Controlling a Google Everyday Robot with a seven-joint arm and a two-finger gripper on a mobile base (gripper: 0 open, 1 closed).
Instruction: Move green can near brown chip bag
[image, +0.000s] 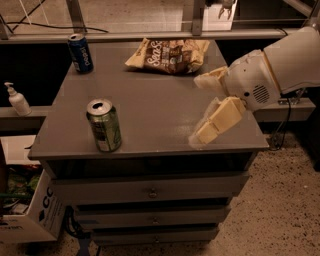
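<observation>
Judging the step: I put this at pre-grasp. Nothing is held and the green can (104, 125) is untouched.
Gripper: the gripper (198, 110) hangs over the right side of the tabletop (150, 97), toward the front-right corner and well apart from the can.
Jaws: spread wide with nothing between them. One finger sits nearer the bag, the other lower, toward the front edge.
Green can: upright near the front-left edge, tab end up, with bare surface all round it. Access from the right looks free to me.
Brown chip bag (169, 54): lies flat and crinkled at the back, centre-right. This is the goal marker.
Blue can (80, 53): upright at the back-left corner, apart from the bag. Not my target.
Why the pose: the mouth of the jaws appears to face left across the surface, which I read as set up for a sideways grip round the can's body.
Next move, my call: cross left, bracket the can mid-height, close, lift a little, then carry it back and set it down just beside the bag.
Risk: the can stands close to the front edge, so a nudge could tip it off. Landing it on the bag's edge would leave it tilted.
Surroundings: drawers (152, 192) below, a pump bottle (17, 100) on the left ledge, a cardboard box (30, 215) on the floor.
</observation>
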